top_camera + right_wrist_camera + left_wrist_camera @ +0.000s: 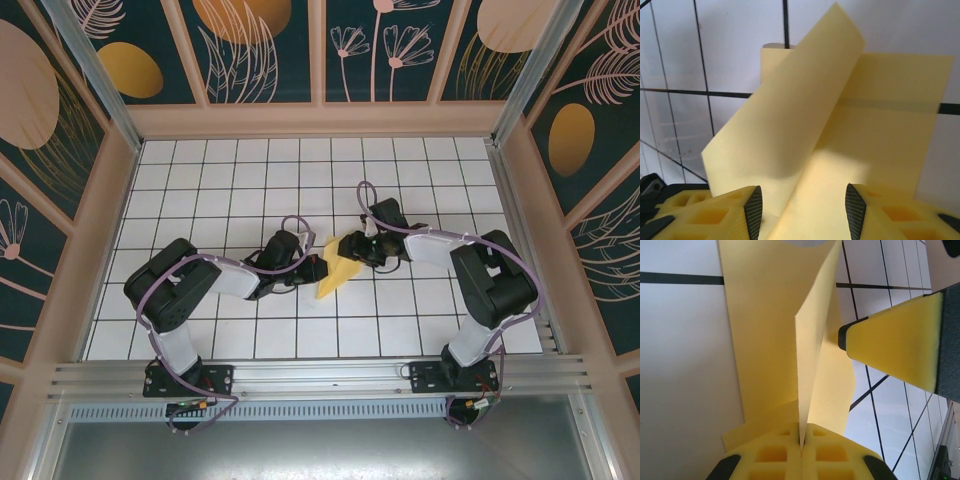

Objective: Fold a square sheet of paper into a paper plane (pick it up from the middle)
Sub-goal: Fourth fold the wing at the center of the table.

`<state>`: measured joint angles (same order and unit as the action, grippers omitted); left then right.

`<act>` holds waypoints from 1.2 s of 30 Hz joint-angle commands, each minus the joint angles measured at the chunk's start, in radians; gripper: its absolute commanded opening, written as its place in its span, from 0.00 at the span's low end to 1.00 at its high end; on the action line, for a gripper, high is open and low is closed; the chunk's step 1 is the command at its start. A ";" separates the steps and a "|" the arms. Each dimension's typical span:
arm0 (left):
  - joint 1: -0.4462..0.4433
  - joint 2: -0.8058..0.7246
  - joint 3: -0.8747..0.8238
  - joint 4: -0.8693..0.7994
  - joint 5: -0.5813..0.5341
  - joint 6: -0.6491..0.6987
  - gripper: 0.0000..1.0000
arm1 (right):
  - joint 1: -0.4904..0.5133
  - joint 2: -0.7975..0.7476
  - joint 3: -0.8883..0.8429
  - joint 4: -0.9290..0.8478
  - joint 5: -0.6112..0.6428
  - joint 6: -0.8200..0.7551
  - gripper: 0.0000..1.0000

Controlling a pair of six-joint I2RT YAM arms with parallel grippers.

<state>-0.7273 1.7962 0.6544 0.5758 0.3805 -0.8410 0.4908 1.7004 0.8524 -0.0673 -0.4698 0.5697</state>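
The square sheet of paper is yellow and partly folded, lying on the tiled floor between both grippers. My left gripper is shut on one thin flap of it; in the left wrist view that flap stands on edge and runs into the closed jaws. My right gripper is open. In the right wrist view its two fingertips straddle the paper around a wide gap, with a raised flap leaning over the left side. One right finger shows beside the flap in the left wrist view.
The floor is white tile with black grid lines, fenced by low beige walls with patterned panels behind. An aluminium rail with the arm bases runs along the near edge.
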 commanded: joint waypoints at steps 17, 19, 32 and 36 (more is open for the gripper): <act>0.003 0.023 0.044 -0.014 0.054 0.077 0.02 | 0.004 0.041 -0.063 0.113 -0.077 0.005 0.54; 0.003 0.029 0.047 -0.020 0.054 0.081 0.02 | 0.003 0.045 -0.067 0.119 -0.075 0.010 0.54; -0.012 0.060 0.062 -0.022 0.065 0.081 0.02 | -0.007 -0.031 -0.092 0.150 -0.067 0.023 0.58; -0.014 0.070 0.068 -0.024 0.067 0.080 0.02 | -0.006 -0.001 -0.085 0.131 -0.054 0.016 0.58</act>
<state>-0.7334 1.8469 0.7002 0.5644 0.4328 -0.7849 0.4896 1.7054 0.7731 0.0750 -0.5407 0.5854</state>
